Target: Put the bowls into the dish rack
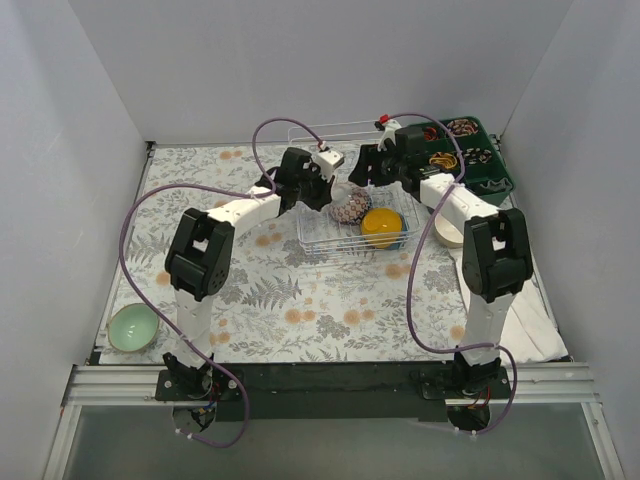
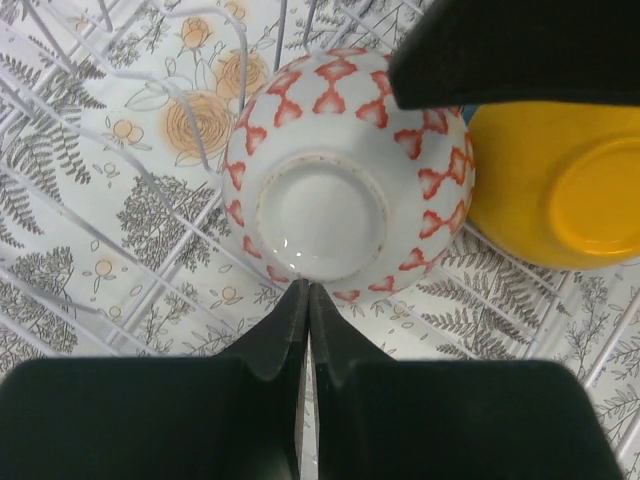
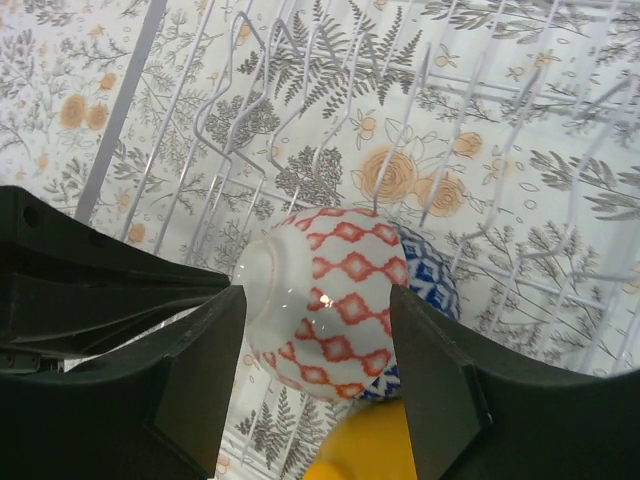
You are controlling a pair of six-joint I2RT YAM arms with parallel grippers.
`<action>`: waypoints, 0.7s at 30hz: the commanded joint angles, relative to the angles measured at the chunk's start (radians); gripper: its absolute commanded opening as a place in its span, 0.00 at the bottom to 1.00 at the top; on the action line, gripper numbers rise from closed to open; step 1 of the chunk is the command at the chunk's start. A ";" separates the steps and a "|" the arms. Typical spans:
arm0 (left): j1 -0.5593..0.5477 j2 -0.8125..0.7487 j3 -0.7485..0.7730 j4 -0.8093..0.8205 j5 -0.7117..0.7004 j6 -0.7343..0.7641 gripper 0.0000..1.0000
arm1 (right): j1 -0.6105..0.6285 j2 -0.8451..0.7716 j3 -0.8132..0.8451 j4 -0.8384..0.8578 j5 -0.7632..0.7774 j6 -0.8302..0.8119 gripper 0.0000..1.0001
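The white wire dish rack point(image 1: 322, 243) stands at the table's back centre. In it a red-and-white patterned bowl point(image 1: 350, 206) lies on its side against a blue-patterned bowl point(image 3: 428, 272), with an orange-yellow bowl point(image 1: 382, 226) beside them. My left gripper point(image 2: 307, 291) is shut and empty, its tips at the foot of the red-and-white bowl point(image 2: 340, 170). My right gripper point(image 3: 316, 291) is open, its fingers on either side of that bowl point(image 3: 345, 322). A pale mint green bowl point(image 1: 132, 327) sits at the near left. A cream bowl point(image 1: 449, 232) is partly hidden by the right arm. The plain blue bowl is partly in view behind the orange-yellow bowl.
A dark green compartmented tray point(image 1: 489, 156) of small items stands at the back right. A white cloth point(image 1: 532, 318) lies along the right side. Thin rack prongs point(image 3: 240, 60) rise around the bowls. White walls close in the table.
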State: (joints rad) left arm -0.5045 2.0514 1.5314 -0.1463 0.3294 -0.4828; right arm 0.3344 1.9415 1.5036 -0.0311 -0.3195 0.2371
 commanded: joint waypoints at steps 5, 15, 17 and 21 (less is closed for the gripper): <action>-0.046 0.026 0.110 0.071 0.010 -0.027 0.00 | -0.011 -0.197 -0.101 -0.052 0.063 -0.134 0.67; -0.086 0.042 0.137 0.100 -0.003 -0.040 0.00 | -0.103 -0.351 -0.195 -0.096 0.019 -0.234 0.67; -0.089 0.038 0.147 0.100 -0.010 -0.043 0.00 | -0.118 -0.365 -0.200 -0.136 -0.047 -0.284 0.66; -0.095 -0.010 0.167 0.103 -0.036 -0.043 0.00 | -0.136 -0.374 -0.206 -0.262 -0.208 -0.438 0.33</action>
State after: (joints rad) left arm -0.5892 2.1059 1.6478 -0.0704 0.3233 -0.5213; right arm 0.2050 1.6104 1.3106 -0.1810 -0.3698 -0.0448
